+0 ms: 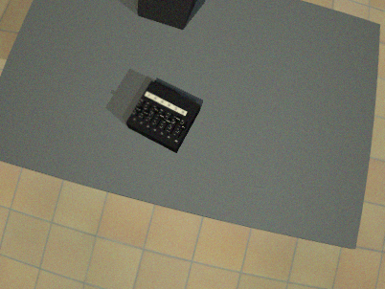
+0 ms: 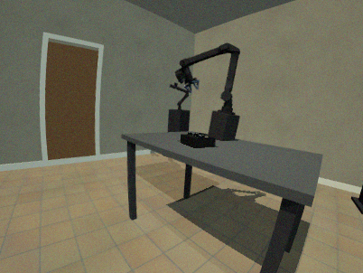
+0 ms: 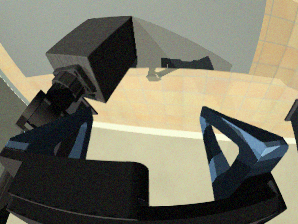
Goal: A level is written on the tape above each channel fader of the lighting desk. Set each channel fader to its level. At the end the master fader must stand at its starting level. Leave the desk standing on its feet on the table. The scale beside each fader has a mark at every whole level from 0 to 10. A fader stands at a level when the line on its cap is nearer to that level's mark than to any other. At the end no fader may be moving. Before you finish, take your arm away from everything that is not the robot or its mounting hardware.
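The lighting desk (image 1: 166, 116) is a small black box standing flat near the middle of the grey table, with a white tape strip (image 1: 166, 102) along its far edge and several faders (image 1: 160, 118) below it. The written levels are too small to read. The desk also shows in the exterior view (image 2: 197, 139). My gripper (image 2: 184, 86) hangs high above the table, far from the desk, on the raised arm. In the wrist view the two blue fingers stand wide apart with nothing between them. The gripper is open.
The arm's dark base block (image 2: 223, 126) stands at the table's far edge, seen also in the top view (image 1: 165, 11). A second dark box (image 2: 179, 120) stands beyond the table. A brown door (image 2: 71, 100) is in the back wall.
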Robot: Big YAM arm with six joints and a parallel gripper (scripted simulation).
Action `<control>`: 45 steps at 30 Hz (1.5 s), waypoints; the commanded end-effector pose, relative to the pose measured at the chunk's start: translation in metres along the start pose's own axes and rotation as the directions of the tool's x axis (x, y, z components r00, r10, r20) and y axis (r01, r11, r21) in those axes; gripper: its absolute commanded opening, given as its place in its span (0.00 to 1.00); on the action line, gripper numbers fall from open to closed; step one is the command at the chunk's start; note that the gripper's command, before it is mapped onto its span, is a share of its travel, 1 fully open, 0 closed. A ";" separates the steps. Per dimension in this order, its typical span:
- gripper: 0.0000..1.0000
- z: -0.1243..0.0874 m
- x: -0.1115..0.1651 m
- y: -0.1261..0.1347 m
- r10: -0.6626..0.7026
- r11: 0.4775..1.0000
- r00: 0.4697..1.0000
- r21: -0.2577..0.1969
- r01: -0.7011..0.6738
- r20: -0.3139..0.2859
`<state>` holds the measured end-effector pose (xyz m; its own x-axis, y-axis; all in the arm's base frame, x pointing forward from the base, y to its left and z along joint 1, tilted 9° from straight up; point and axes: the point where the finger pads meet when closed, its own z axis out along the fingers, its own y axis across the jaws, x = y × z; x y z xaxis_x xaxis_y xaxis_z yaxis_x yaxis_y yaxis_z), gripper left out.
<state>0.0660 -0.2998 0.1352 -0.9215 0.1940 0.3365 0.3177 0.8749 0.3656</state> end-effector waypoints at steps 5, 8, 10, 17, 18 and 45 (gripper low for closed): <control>1.00 -0.003 0.000 -0.001 0.001 1.000 1.000 0.007 -0.001 0.005; 1.00 -0.003 0.000 -0.001 0.001 1.000 1.000 0.007 -0.001 0.005; 1.00 -0.003 0.000 -0.001 0.001 1.000 1.000 0.007 -0.001 0.005; 1.00 -0.003 0.000 -0.001 0.001 1.000 1.000 0.007 -0.001 0.005; 1.00 -0.014 -0.001 -0.005 0.003 0.999 1.000 0.032 -0.004 0.023; 1.00 0.025 -0.127 0.042 0.410 0.893 0.903 0.141 -0.426 0.130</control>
<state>0.1794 -0.2795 0.0938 -0.8055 0.4867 0.3381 0.5507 0.8255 0.1238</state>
